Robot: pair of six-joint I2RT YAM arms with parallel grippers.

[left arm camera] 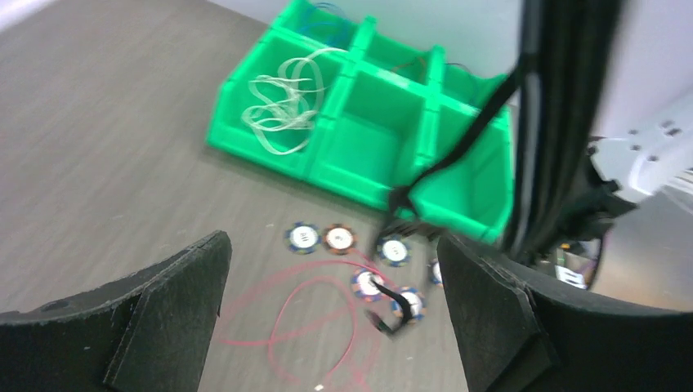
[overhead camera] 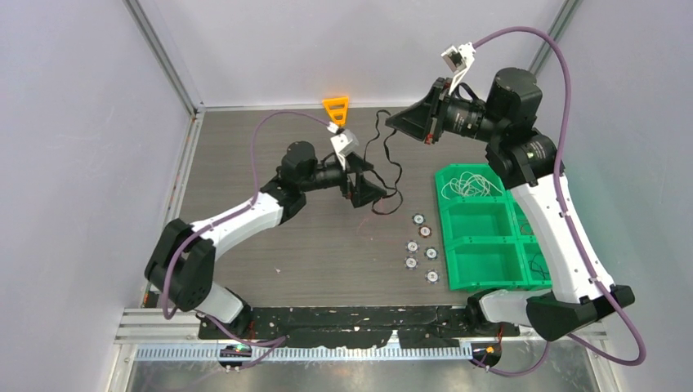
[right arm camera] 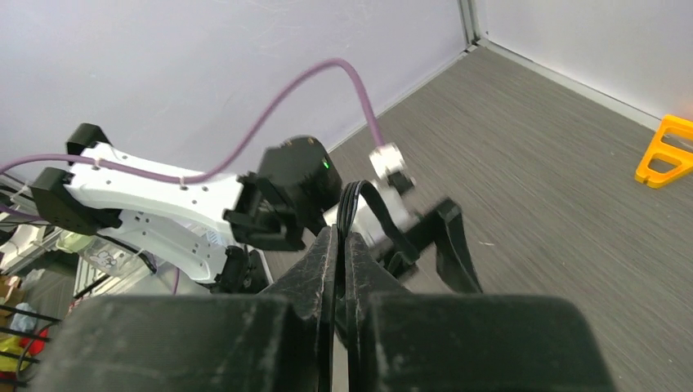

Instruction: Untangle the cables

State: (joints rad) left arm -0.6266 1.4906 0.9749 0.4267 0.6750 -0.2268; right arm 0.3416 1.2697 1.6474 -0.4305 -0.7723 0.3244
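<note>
Grey wood-grain table (overhead camera: 310,245), pale walls (overhead camera: 82,163) on three sides.

Right gripper (overhead camera: 398,122): raised over the far middle of the table, pointing toward the left arm. Jaws pressed together, clamped on the black cable (overhead camera: 395,167). Right wrist view: fingers (right arm camera: 319,273) tight against each other, black strands pinched between them and arching up out of the tips.

Black cable: hanging from that grip in slack loops above the table, passing just beside the left gripper (overhead camera: 365,194).

Left gripper: well above the middle of the table, jaws spread wide, nothing between them. Left wrist view: pads (left arm camera: 176,302) far apart at either side of the frame. Black cable hanging close in front of the right-hand pad, contact not determinable. Lower part of it hanging in the air in front of the discs (overhead camera: 418,219).

Red cable (left arm camera: 315,314): thin loose loops flat on the table beneath the open left jaws, separate from both grippers.

Discs: six, small and round, in a loose cluster between the left gripper and the green bin (overhead camera: 484,240).

Green bin: divided into compartments, at the right side of the table beside the right arm. White cable (overhead camera: 470,186) coiled in the far left compartment.

Orange triangular piece (overhead camera: 336,109): at the far edge of the table, well apart from the cables.
</note>
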